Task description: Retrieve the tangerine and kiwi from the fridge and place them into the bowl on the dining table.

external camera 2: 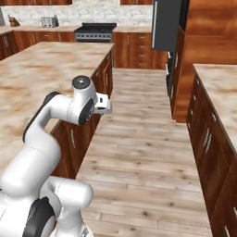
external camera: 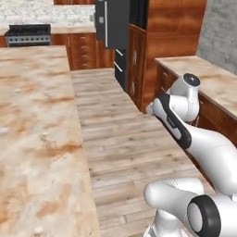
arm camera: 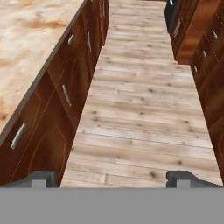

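- The two-finger gripper (arm camera: pixel 111 178) on the white arm stands wide open and holds nothing; its dark fingertips (arm camera: pixel 40 178) sit far apart at 6 o'clock of the hand view, with bare wooden plank floor (arm camera: pixel 144 109) showing between them; carried empty and folded close to the body, it looks set for travel rather than reaching
- The hand looks down the aisle; the long island dining table with its marbled beige-and-orange stone top (external camera: pixel 37 129) runs along at 9 o'clock in the left base view, its reddish wood drawers (arm camera: pixel 65 87) just beside the arm
- The tall dark grey fridge (external camera 2: pixel 165 25) with a pale bar handle stands at 1 o'clock in the right base view, well apart from the gripper, at the aisle's far end; its doors appear open
- The tangerine and kiwi presumably lie inside it, so I cannot tell their spot; the bowl I cannot make out
- Judgement: the task is at its start; driving to the fridge comes next
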